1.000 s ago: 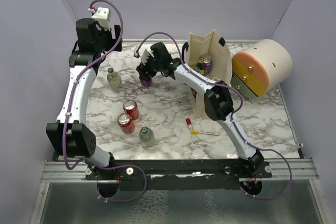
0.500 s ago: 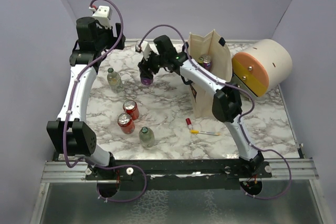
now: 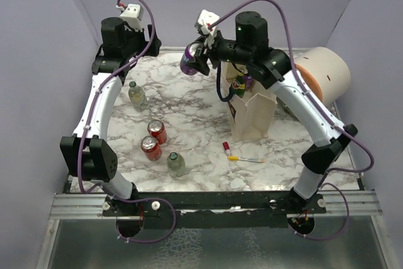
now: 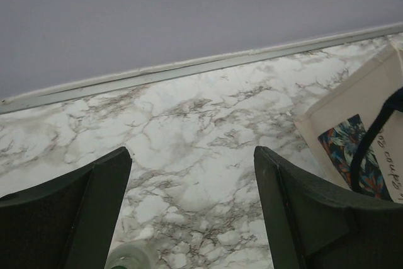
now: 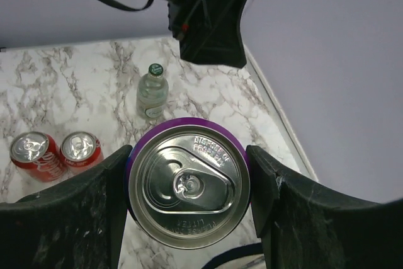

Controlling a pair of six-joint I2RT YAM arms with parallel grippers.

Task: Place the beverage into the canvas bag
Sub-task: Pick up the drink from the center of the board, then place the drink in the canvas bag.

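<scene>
A purple beverage can (image 3: 191, 61) hangs in the air left of the canvas bag (image 3: 253, 110), well above the marble table. My right gripper (image 5: 189, 194) is shut on it; both fingers press the sides of the can (image 5: 187, 181), whose silver top faces the camera. The beige bag stands upright at the right middle with several drinks (image 3: 242, 82) inside. My left gripper (image 4: 192, 174) is open and holds nothing, raised near the back left wall. A printed side of the bag (image 4: 349, 133) shows at its right.
Two red cans (image 3: 154, 140) and a clear bottle (image 3: 176, 164) stand at the front left. Another green-capped bottle (image 3: 136, 94) stands behind them. A marker (image 3: 227, 148) and a pen (image 3: 247, 159) lie before the bag. A cream-and-orange cylinder (image 3: 318, 80) sits at the right.
My right arm has lifted the purple can off the table and swung up and rightward, closer to the bag. The left arm has shifted slightly to the right.
</scene>
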